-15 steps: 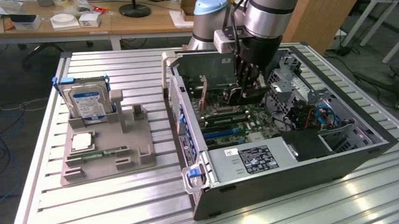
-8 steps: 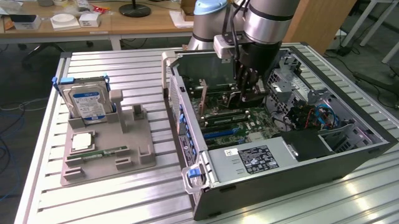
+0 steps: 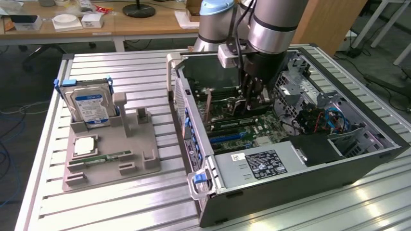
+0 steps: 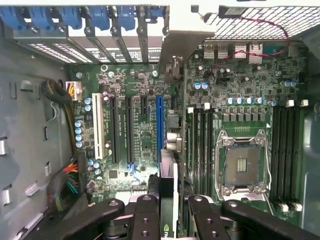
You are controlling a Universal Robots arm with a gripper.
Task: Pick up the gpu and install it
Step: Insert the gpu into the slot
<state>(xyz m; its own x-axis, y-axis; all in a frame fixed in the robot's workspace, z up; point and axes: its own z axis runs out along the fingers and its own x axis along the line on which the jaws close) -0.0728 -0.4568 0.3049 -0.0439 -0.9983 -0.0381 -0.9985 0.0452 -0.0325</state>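
The gpu [image 4: 168, 175] is a thin card seen edge-on in the wrist view, with its pale metal bracket [image 4: 176, 47] at the far end by the case's rear slot openings. My gripper [image 4: 169, 217] is shut on it, one black finger [image 4: 146, 217] on each side of the card. The card hangs upright over the motherboard [image 4: 135, 80], just beside the long blue slot [image 4: 159, 125]. In the exterior view my gripper [image 3: 252, 101] reaches down inside the open computer case [image 3: 192, 130], and the gpu [image 3: 224, 102] extends from it toward the exterior view's left.
A silver hard drive [image 3: 90, 108] and a green memory stick [image 3: 103, 157] sit in a grey fixture [image 3: 147, 159] at the exterior view's left. Inside the case are a power supply [image 3: 257, 163], a CPU socket [image 4: 242, 165], memory slots [image 4: 287, 150] and cables [image 3: 334, 120].
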